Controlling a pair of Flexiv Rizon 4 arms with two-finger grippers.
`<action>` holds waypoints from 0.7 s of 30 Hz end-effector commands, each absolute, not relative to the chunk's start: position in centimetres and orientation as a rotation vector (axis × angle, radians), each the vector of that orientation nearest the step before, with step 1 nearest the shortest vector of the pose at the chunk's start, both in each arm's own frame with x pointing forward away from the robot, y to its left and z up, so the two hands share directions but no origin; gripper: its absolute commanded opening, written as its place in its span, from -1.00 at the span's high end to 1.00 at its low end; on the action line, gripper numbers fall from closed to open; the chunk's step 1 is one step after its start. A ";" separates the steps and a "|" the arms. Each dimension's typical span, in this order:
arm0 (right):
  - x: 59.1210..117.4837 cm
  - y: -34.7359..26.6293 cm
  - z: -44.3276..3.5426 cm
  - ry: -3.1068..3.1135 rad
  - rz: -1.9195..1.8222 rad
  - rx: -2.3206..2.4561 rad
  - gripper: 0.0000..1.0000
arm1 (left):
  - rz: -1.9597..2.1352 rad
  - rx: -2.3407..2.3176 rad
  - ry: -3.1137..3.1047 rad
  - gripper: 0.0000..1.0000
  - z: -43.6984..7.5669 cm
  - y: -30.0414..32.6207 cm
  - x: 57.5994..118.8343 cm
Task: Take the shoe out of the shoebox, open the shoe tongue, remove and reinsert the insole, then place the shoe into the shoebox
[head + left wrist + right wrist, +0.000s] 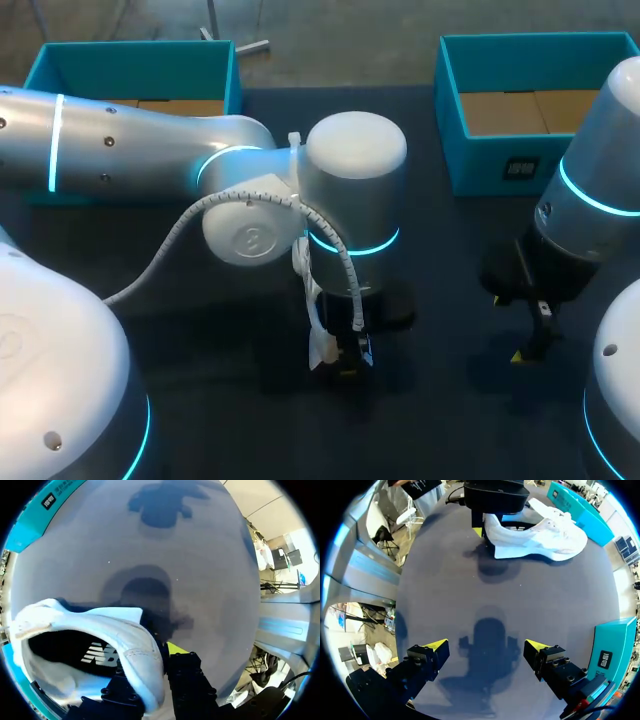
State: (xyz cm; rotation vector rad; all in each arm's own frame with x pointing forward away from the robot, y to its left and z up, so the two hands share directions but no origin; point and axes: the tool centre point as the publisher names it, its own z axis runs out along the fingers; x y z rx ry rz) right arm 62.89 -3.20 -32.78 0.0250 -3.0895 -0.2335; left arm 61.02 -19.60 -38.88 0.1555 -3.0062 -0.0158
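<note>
A white shoe (540,535) stands upright on the dark table, seen whole in the right wrist view. My left gripper (150,666) is shut on its heel collar, one finger inside the opening and one outside. From above, my left arm covers nearly all of the shoe (322,348), and the left gripper (348,362) points down at the table's middle. To the right, my right gripper (487,650) hangs open over bare table with nothing between its fingers; in the head view the right gripper (530,345) is well apart from the shoe.
Two teal shoeboxes stand at the back, one at the left (130,60) and one at the right (470,170). The right box's wall (615,645) is beside my right gripper. Dark table (440,300) lies between the two grippers.
</note>
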 end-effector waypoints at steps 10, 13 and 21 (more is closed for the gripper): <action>62.8 -3.2 -32.9 -3.092 -0.232 0.024 -1.00 | -0.001 0.070 -3.008 1.00 -33.9 -19.3 64.7; 62.8 -3.2 -32.9 -3.092 -0.232 0.024 -1.00 | -0.002 0.047 -2.987 1.00 -31.9 -19.1 66.1; 62.8 -3.2 -32.9 -3.092 -0.232 0.024 -1.00 | -0.012 0.036 -2.962 1.00 -26.4 -17.5 69.5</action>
